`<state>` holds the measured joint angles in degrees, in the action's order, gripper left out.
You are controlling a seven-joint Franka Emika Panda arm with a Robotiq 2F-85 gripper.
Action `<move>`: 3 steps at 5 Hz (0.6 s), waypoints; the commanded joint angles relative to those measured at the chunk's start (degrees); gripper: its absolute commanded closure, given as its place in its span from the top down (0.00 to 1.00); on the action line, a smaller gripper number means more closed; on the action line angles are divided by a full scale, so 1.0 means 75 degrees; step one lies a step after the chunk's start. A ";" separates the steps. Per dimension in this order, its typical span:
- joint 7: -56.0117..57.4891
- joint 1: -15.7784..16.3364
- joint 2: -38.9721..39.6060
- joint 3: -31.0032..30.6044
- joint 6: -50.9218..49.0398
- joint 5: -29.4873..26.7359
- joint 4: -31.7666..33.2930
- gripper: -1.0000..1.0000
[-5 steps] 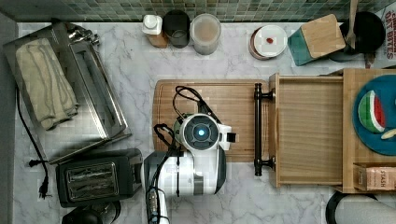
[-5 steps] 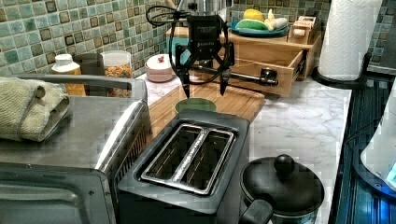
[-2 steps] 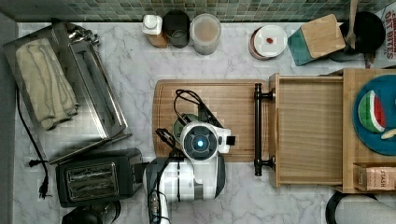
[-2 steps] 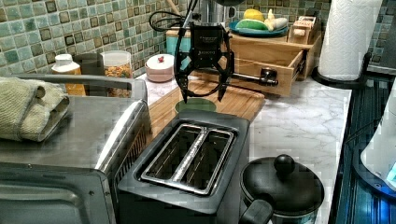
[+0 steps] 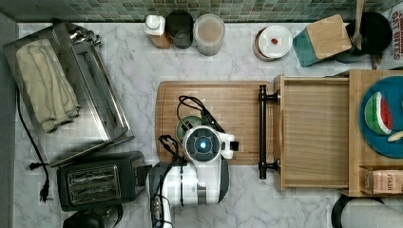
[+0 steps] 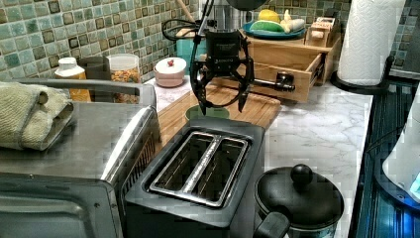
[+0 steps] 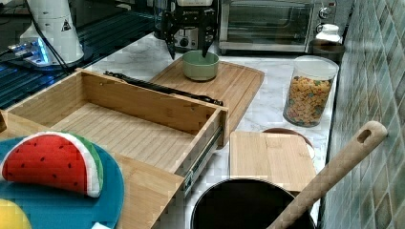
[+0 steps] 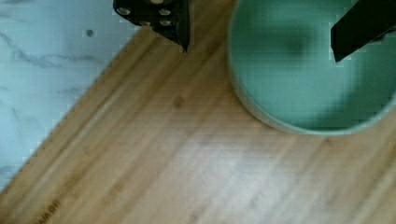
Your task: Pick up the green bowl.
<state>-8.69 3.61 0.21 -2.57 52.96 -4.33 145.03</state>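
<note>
The green bowl [image 7: 200, 65] stands upright and empty on the wooden cutting board [image 5: 228, 104], near the board's corner closest to the toaster. In the top view my arm's wrist covers most of the green bowl [image 5: 186, 124]. My gripper [image 6: 222, 106] hangs open just above it, pointing straight down. The wrist view shows one finger over the inside of the green bowl [image 8: 308, 74] and the other finger [image 8: 177, 28] outside over the board, so the gripper [image 8: 261, 44] straddles the rim. Nothing is held between the fingers.
A black toaster [image 5: 100, 180] stands close beside the bowl, and a toaster oven [image 5: 71, 85] behind it. An open wooden drawer [image 5: 313, 133] borders the board's other end. Jars [image 5: 209, 28] and a white lid [image 5: 273, 42] line the tiled wall. A black pot [image 6: 297, 198] sits by the toaster.
The open gripper has come down a little toward the bowl and shifted toward the top view's bottom edge. The bowl has not moved.
</note>
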 commanded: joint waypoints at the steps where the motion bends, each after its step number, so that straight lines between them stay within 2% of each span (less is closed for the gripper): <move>1: 0.0040 0.0085 0.0373 -0.0123 0.0778 -0.0124 0.0189 1.00; 3: -0.0363 0.0094 0.0355 -0.0083 0.0829 0.0167 0.0242 1.00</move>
<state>-8.76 3.60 3.90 -2.88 59.93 -4.36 147.49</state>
